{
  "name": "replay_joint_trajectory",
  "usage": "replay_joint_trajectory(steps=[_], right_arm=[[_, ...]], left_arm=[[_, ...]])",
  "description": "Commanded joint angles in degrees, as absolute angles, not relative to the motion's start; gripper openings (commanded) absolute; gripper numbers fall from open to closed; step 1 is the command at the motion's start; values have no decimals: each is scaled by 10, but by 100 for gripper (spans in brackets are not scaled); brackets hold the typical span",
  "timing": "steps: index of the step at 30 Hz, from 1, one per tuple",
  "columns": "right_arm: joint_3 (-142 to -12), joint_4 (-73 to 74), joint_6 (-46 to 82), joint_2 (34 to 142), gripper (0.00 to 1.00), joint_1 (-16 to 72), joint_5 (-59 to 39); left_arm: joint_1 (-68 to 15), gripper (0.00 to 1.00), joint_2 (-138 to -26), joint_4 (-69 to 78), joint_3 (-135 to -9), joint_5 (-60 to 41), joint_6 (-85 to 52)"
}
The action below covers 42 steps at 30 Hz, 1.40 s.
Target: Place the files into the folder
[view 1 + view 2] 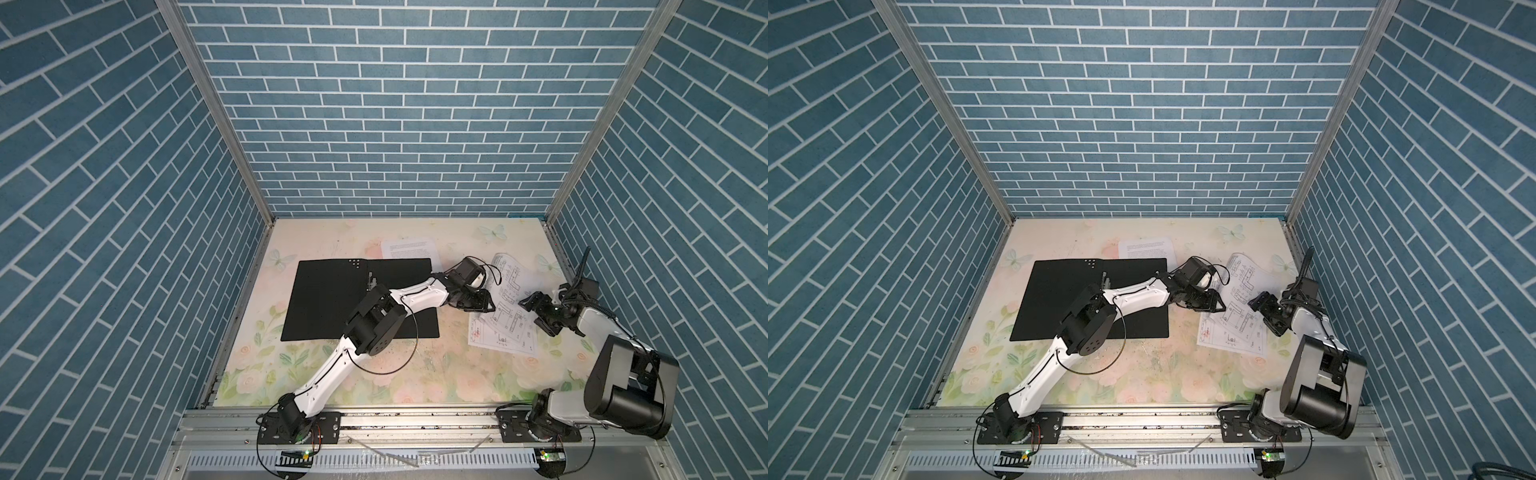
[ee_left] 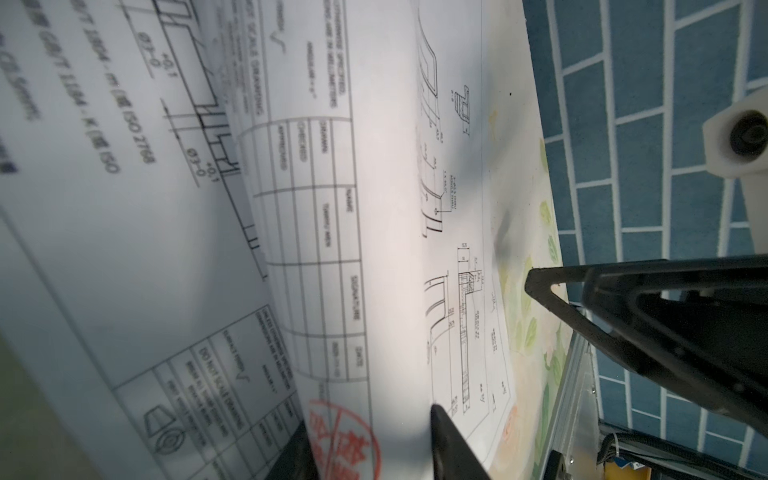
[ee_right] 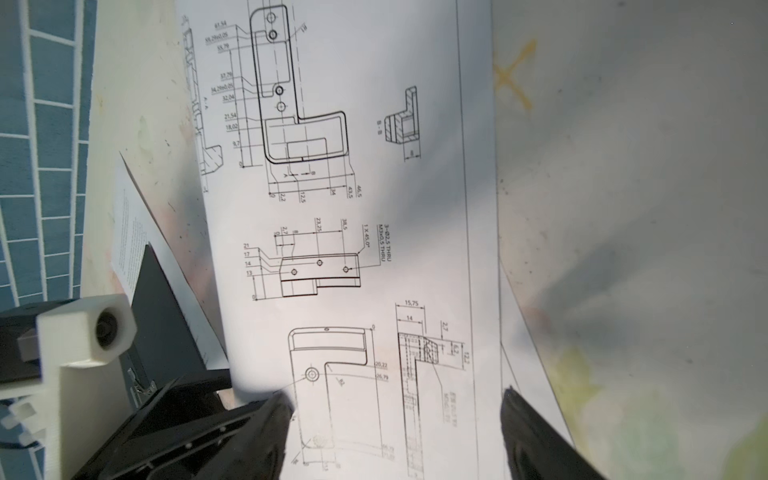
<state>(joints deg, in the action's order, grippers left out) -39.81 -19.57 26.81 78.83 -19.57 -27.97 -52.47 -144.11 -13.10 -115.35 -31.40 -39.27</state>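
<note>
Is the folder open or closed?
Open. The folder lies spread flat, black inside up, with its spine clip showing down the middle.

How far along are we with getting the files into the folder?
Done: the folder lies open, no sheet in it. In hand: the left gripper straddles the curled drawing sheet's edge. Left: that sheet, the other drawing sheet and the text sheet beyond the folder.
</note>
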Motion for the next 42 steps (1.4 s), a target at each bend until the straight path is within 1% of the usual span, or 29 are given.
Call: replay_joint_trajectory(steps=[1,4,10,23,32,42], right_arm=[[-390,-205,275,800,77,-198,-294],[-386,-204,276,814,75,-199,-290],[-371,-203,279,809,74,-200,-292],[-354,-211,289,775,76,-218,-325],[-330,-163,316,786,74,-219,-364],[-304,-113,355,787,74,-219,-391]], left_arm=[[-522,43,-1431,-125,-1142,-326,-402],[-520,43,-1426,-117,-1135,-330,-409],[-515,43,-1414,-75,-1114,-344,-443],[-502,40,-1381,35,-1057,-364,-521],[-499,39,-1365,113,-1015,-369,-580],[-499,39,-1356,142,-999,-362,-606]])
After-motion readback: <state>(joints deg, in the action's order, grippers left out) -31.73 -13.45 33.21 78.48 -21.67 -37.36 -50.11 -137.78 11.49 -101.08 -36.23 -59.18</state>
